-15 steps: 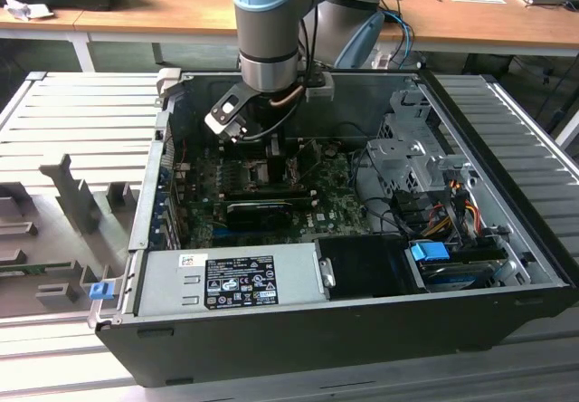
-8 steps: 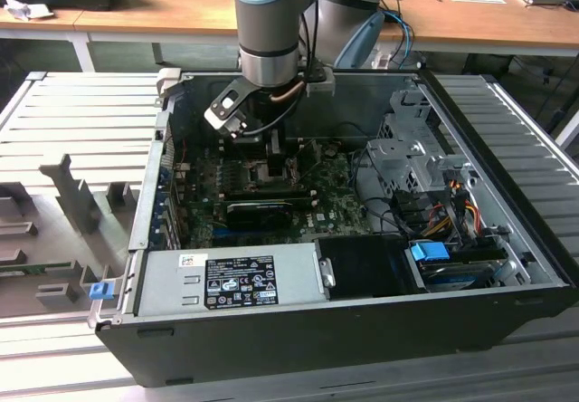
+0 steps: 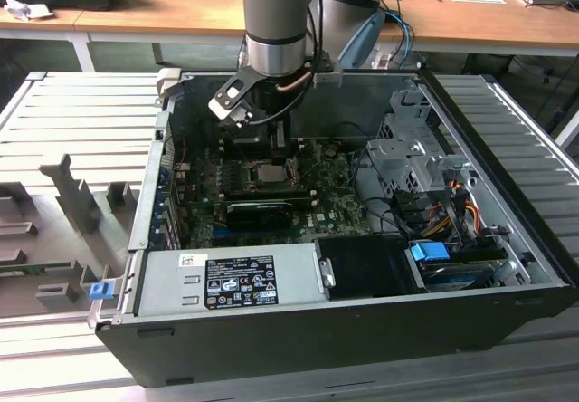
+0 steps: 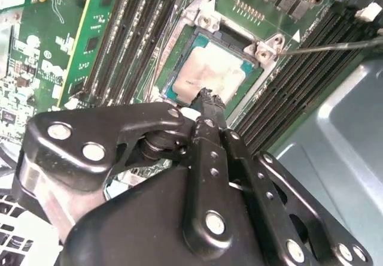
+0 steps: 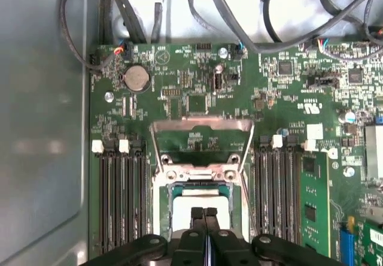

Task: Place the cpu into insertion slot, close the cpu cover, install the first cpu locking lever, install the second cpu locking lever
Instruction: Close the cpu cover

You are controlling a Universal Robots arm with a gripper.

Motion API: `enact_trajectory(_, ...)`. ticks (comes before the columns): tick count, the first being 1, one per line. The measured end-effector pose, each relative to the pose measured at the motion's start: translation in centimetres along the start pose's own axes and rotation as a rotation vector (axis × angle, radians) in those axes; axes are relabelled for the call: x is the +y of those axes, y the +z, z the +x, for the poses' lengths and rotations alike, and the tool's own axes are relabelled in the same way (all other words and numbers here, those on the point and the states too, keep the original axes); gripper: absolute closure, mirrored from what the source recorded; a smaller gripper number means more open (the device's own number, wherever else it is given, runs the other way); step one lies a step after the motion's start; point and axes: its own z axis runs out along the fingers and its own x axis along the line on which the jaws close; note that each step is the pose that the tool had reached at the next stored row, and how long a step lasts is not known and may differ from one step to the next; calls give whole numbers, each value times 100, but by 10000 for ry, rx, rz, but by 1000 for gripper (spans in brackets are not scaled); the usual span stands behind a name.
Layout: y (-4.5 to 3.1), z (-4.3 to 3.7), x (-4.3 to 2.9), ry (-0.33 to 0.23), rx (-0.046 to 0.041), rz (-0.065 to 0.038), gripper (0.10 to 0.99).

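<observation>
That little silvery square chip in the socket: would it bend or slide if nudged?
Probably stiff: the cpu looks like a flat, metal-topped plate. It likely won't slide or roll, since it lies flat within the frame of the insertion slot. Its smooth-looking top may be slippery for the end effector close by.

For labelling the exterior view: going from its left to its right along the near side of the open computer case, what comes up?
Small blue plastic clip → silver metal power supply box with a black label → black square panel → light blue plastic tab.
</observation>
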Motion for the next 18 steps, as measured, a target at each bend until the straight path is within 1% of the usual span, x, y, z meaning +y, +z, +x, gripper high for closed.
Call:
enact_trajectory(6,-109,1,9,1,0,16,980)
enact_trajectory(9,-118,2,14,-1,4,16,980)
enact_trajectory(11,-116,2,62,1,5,17,980)
enact_trajectory(14,-127,3,75,1,5,16,980)
enact_trajectory(15,-153,3,76,1,5,16,980)
enact_trajectory(16,-200,3,79,0,6,16,980)
enact_trajectory(17,-292,4,85,1,5,16,980)
enact_trajectory(18,-313,4,86,1,6,16,980)
